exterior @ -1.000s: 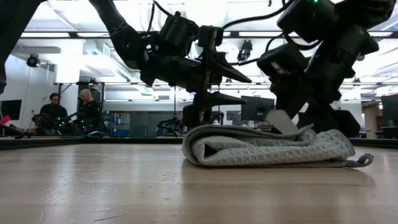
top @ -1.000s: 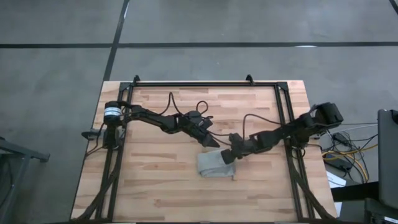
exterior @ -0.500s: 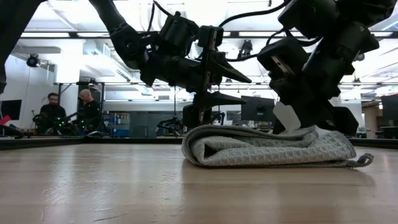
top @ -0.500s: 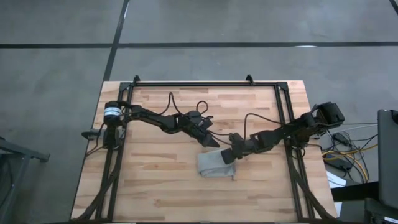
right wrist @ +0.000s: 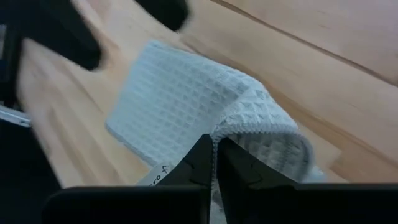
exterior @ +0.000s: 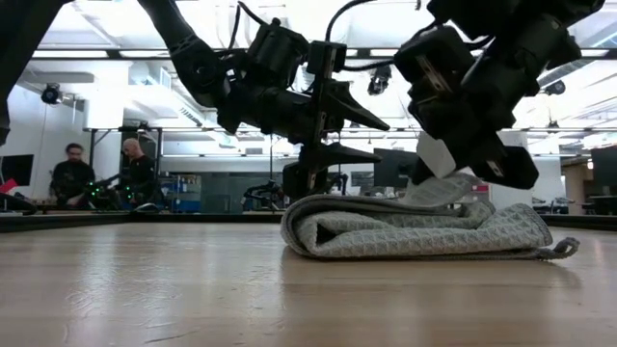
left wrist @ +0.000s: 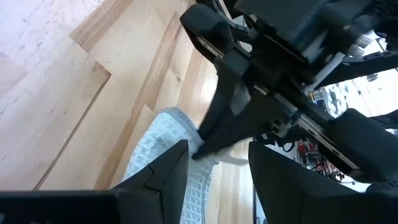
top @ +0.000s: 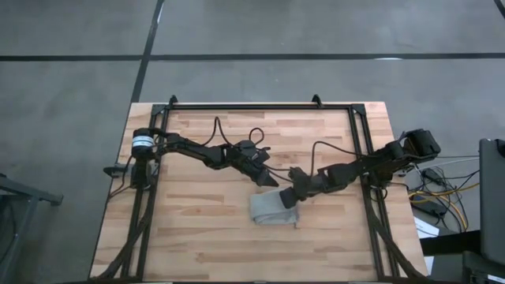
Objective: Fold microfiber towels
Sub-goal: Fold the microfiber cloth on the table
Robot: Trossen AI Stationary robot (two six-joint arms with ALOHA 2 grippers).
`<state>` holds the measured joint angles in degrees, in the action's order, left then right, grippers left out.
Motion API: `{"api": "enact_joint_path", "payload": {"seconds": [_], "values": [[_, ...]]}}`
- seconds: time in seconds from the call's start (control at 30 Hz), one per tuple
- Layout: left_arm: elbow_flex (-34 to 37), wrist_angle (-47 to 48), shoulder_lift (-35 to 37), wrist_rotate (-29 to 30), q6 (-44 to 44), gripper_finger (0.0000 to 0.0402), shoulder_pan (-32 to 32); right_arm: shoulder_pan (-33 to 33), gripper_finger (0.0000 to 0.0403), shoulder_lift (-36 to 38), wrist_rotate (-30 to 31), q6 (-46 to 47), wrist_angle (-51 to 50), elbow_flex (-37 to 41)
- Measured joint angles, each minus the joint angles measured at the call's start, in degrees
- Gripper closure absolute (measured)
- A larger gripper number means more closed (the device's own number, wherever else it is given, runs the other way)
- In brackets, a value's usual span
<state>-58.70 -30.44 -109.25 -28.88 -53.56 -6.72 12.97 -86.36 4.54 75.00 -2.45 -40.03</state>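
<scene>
Folded microfiber towel (top: 274, 209) lying as a thick bundle mid-table on wooden tabletop (top: 197, 229), right gripper (right wrist: 214, 163) pinched closed on a raised top-layer edge (white tag beside fingers), left gripper (top: 268, 178) hovering just beside the far edge, jaws apart, empty. Best to lift only that layer, carry across low, keep edges aligned, press flat. No containers visible.

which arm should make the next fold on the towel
Probably right. The right gripper is shut on the towel's top layer, lifting it; the left gripper hangs open beside it.
</scene>
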Motion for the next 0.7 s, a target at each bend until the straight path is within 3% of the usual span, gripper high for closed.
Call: {"api": "enact_joint_path", "payload": {"seconds": [0.17, 0.7], "values": [[0.00, 0.09, 0.00, 0.00, 0.00, 0.0229, -0.02, 0.00, 0.0392, 0.04, 0.12, -1.35, -3.85, 0.02], [0.00, 0.07, 0.00, 0.00, -0.16, 0.0229, -0.02, -0.04, 0.0348, 0.06, -0.43, -10.05, -3.20, 0.02]]}}
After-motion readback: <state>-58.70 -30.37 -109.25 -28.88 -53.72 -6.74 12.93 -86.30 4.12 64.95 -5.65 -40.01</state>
